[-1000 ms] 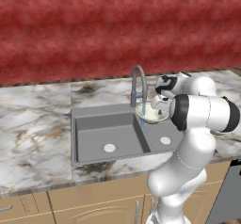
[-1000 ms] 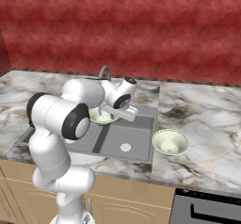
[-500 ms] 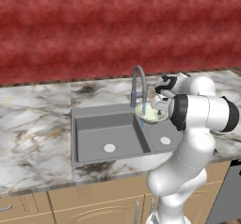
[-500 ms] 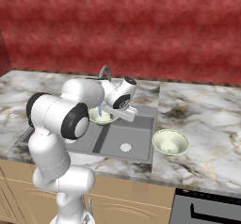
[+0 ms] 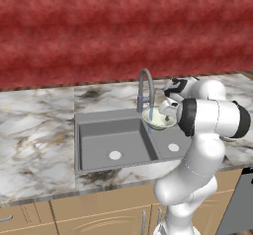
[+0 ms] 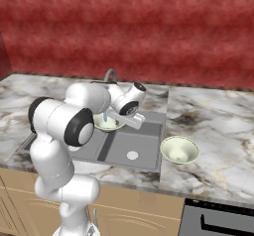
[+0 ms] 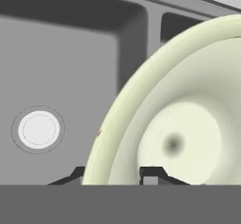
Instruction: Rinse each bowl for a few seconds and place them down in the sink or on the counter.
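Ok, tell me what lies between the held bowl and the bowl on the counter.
In the right base view, the sink's right basin and a counter strip separate the held bowl from the counter bowl.

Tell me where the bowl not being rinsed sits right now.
In the right base view, the second bowl rests upright on the counter, just right of the sink, apart from the gripper.

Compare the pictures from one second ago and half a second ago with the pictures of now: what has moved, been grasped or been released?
Nothing has visibly changed. The gripper still holds one bowl by its rim under the faucet, where a thin blue stream runs, above the sink. The other bowl still sits on the counter to the sink's right.
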Tool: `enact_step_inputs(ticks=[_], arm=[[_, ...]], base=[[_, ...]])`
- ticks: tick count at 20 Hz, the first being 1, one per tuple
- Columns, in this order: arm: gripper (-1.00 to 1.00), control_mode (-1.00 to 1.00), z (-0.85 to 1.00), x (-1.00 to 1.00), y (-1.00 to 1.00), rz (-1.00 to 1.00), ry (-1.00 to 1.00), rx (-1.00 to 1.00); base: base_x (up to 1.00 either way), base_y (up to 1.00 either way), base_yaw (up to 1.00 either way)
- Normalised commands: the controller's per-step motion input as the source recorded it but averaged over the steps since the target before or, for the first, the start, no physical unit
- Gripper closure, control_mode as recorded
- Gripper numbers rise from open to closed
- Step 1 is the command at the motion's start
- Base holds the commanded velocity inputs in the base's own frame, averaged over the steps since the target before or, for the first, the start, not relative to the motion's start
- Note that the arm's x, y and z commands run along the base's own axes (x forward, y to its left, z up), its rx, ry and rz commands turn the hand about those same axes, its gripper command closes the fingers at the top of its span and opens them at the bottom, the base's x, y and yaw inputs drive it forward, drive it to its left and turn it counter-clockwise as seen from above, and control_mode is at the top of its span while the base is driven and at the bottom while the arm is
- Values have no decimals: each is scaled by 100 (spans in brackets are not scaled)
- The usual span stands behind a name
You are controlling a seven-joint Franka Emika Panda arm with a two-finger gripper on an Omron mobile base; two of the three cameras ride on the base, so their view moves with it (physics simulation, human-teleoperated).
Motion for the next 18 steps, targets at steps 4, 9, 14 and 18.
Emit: enact_step_inputs(ticks=[4, 9, 14, 18], arm=[[100, -100, 0, 10, 19, 0, 0, 0], [100, -100, 0, 1, 6, 3, 0, 4], [100, -100, 0, 0, 0, 3, 0, 6], [100, -100, 0, 0, 0, 3, 0, 8]], base=[[0, 0, 0], [0, 0, 0], [0, 0, 0], [0, 0, 0]])
